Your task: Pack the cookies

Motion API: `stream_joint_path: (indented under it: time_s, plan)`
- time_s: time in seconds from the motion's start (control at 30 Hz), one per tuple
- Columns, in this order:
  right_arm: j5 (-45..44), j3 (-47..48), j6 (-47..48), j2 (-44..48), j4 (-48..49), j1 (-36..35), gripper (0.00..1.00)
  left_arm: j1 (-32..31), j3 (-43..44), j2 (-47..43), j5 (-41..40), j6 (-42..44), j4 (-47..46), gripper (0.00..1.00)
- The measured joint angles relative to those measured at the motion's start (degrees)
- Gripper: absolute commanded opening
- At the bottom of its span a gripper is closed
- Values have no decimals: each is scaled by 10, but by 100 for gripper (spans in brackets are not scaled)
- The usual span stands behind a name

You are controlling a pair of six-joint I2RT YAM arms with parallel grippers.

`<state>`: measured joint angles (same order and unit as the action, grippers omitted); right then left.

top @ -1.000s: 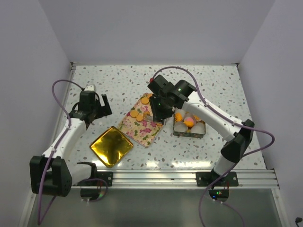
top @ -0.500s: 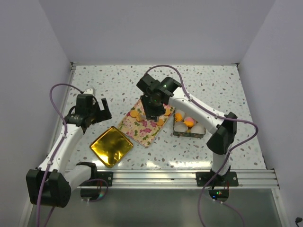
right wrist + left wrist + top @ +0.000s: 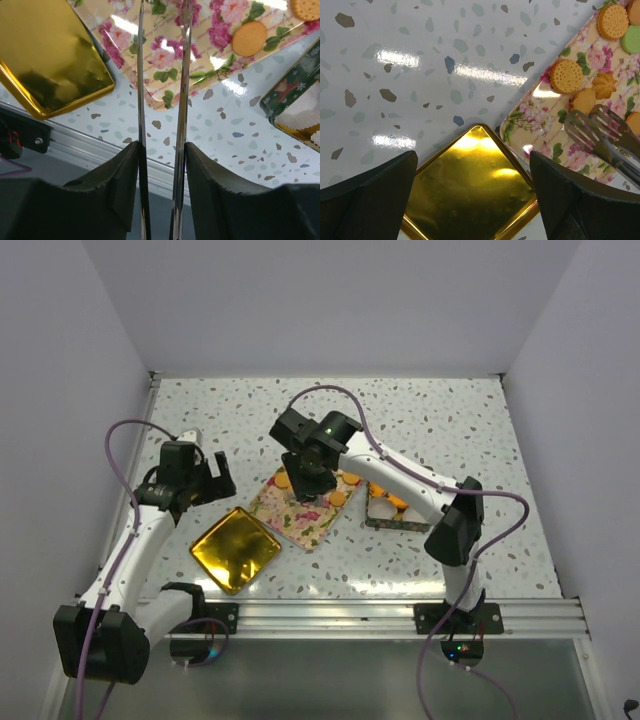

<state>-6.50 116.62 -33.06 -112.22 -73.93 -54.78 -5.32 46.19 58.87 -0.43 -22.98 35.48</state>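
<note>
Several orange cookies (image 3: 284, 481) and one green cookie (image 3: 632, 39) lie on a floral tray (image 3: 300, 512). In the left wrist view two round orange cookies (image 3: 566, 76) sit near the tray's corner. My right gripper (image 3: 308, 482) holds metal tongs (image 3: 140, 100), whose tips (image 3: 600, 132) hang apart and empty over the tray's middle. Two orange cookies lie right of the tongs. My left gripper (image 3: 472, 200) is open and empty just behind a gold lid (image 3: 470, 185).
A green tin (image 3: 398, 508) with white paper cups and some orange pieces stands right of the tray. The gold lid (image 3: 235, 548) lies left of the tray, touching its corner. The metal rail (image 3: 400, 615) runs along the near edge.
My right arm has swung left with the tongs, from beside the tin to over the tray's middle. My left arm has shifted slightly.
</note>
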Motion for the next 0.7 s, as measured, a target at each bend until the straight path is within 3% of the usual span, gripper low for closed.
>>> stream_joint_path:
  time_s: [0.7]
  plan:
    - [-45,49,-31,-34,-30,-11,44,-31,0,-4,3,0,0,100]
